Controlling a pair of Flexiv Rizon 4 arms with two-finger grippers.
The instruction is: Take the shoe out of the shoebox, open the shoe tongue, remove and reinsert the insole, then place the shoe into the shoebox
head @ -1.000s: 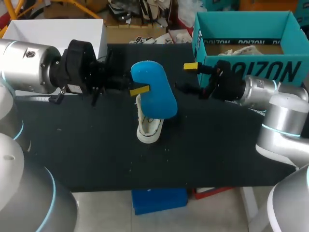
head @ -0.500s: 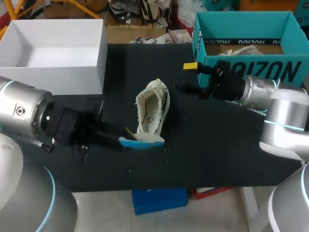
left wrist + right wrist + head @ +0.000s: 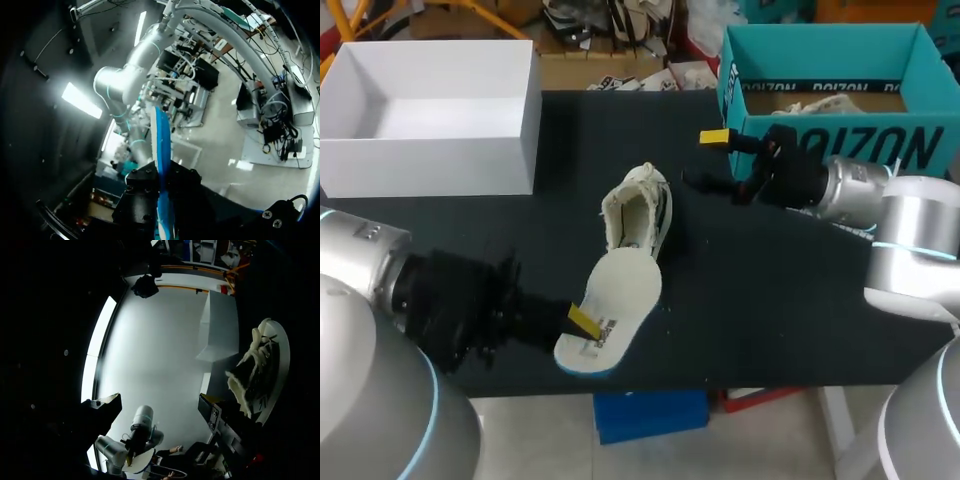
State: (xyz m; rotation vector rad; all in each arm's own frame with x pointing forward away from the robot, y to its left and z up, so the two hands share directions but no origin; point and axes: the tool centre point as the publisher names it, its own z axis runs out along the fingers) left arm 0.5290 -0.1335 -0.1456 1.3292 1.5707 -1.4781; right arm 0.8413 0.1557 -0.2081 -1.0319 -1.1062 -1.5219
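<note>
Your black bench carries an open white box far left and a teal shoebox far right, with large dark lettering on its front. The shoe lies mid-bench, outside both. Your left gripper is clamped on the insole, which is pale side up and bears a small printed label. Your right gripper gapes wide and holds nothing.
</note>
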